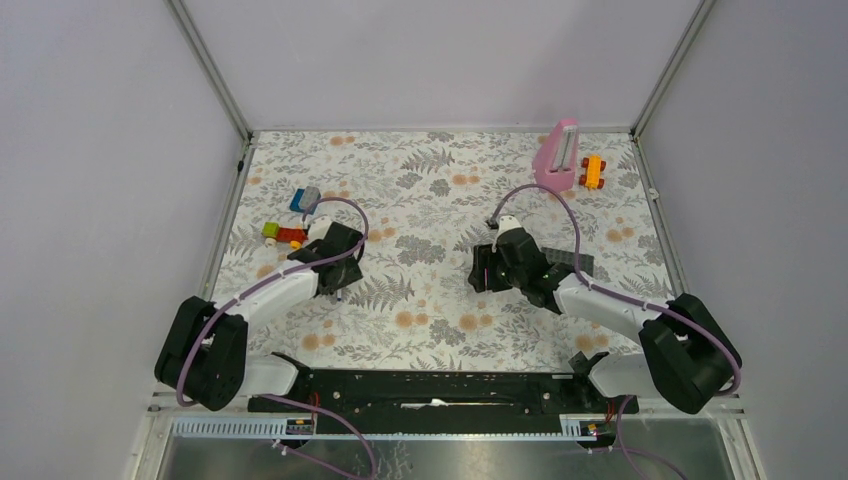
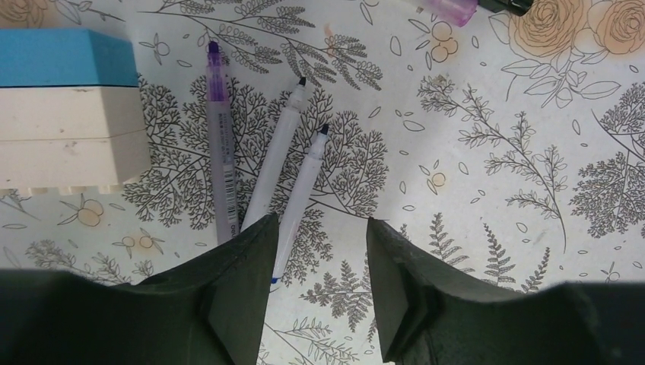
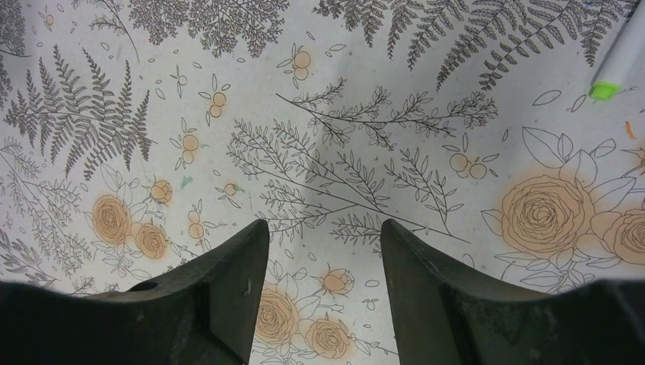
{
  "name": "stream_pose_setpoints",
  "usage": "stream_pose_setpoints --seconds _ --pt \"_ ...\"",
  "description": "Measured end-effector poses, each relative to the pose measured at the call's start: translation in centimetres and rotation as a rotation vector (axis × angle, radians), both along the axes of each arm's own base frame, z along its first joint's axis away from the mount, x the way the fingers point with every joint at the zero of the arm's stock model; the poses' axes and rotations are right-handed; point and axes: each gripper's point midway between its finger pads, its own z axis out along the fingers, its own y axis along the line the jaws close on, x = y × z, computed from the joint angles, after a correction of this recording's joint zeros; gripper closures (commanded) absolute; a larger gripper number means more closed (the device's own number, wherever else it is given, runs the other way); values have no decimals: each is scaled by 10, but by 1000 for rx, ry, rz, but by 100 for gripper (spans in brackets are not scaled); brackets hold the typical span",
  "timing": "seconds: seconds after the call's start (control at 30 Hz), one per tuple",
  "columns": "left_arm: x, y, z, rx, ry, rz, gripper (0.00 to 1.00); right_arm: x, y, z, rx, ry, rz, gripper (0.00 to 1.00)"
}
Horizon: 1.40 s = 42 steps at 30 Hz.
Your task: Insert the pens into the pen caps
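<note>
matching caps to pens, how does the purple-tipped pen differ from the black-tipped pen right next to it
The purple-tipped pen has a purple tip; the black-tipped pen beside it a black one. The purple-tipped barrel looks translucent with dark print; the black-tipped barrel is plain white. The purple-tipped one runs nearly straight up the left wrist view; the other leans right. Both lie uncapped on the floral cloth.

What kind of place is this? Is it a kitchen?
Probably a robot practice booth, not a kitchen. Plain walls on metal frames box in a table with a flowery cloth, two robot arms are bolted at its edge, and pens and toy bricks lie out.
</note>
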Motion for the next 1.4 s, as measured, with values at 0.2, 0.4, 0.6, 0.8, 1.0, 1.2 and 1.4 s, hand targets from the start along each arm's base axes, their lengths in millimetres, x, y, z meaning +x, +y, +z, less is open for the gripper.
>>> stream_pose_setpoints --seconds 0.2,0.4,0.6,0.8,1.0,1.2,1.4 --pt "1 -1 -8 -14 12 -6 51 4 4 0 -5 7 2 39" --pt "4 -3 -11 -23 13 -9 52 4 4 -3 -12 16 4 39" --pt "5 -3 -12 -25 11 -10 51 4 4 -6 -19 25 5 39" --pt "1 -1 -15 -19 22 -9 49 6 6 -6 -19 28 14 39" --pt "2 -1 -15 -19 21 -8 57 5 8 -5 -16 32 22 40" --pt "2 -3 -16 -28 21 -18 73 6 9 -7 -21 41 24 40" --pt "1 -9 -23 -54 43 -36 74 5 8 -8 -25 46 24 40"
